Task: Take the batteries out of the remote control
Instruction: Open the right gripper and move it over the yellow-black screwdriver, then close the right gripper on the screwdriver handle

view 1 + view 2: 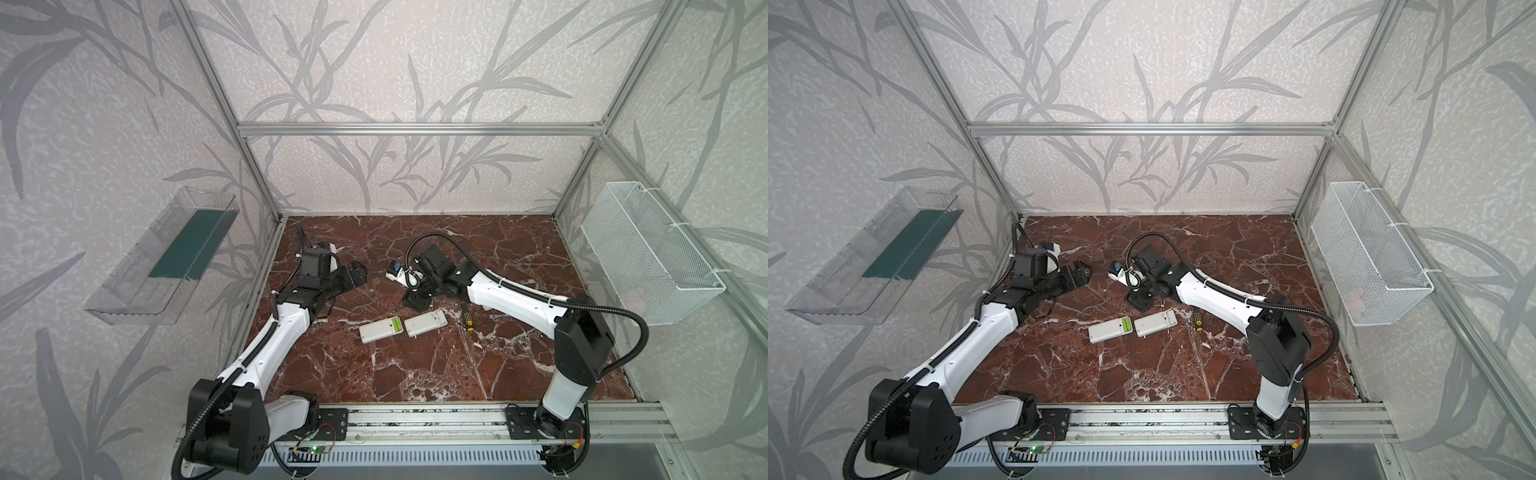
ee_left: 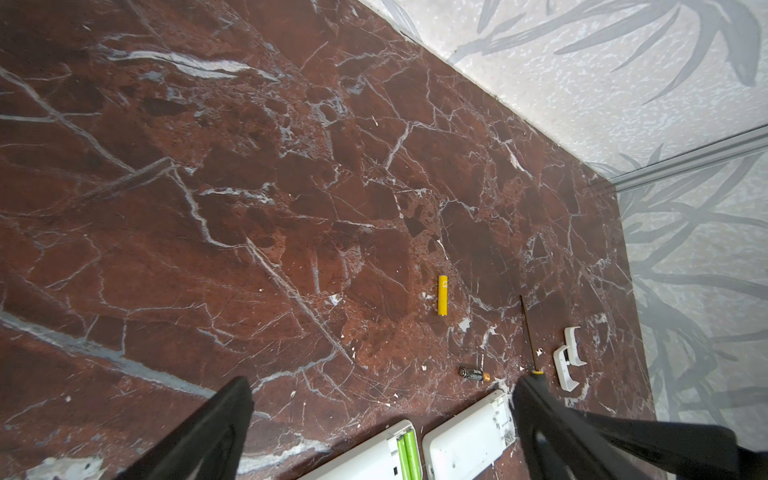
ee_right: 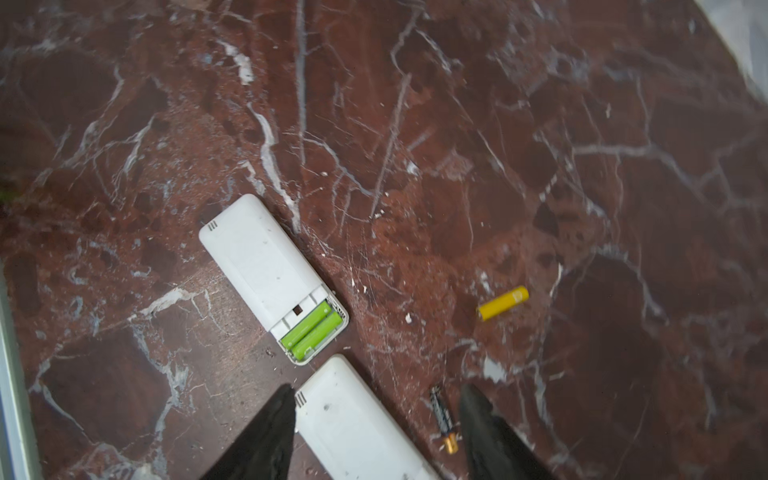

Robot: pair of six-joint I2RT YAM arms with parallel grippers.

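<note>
Lying near green batteries [image 3: 311,330]: second remote [image 3: 353,428], screwdriver [image 1: 468,319].

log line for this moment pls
left gripper open, empty | right gripper open, by empty remote | two green batteries in other remote | yellow battery, dark battery loose on table

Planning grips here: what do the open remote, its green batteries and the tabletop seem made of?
Open remote: matte white plastic, judging by moulded vents and scuffs. Green batteries: likely metal cells in glossy wrap, showing highlights. Tabletop: red-brown marble look, white veins; possibly printed laminate.
</note>
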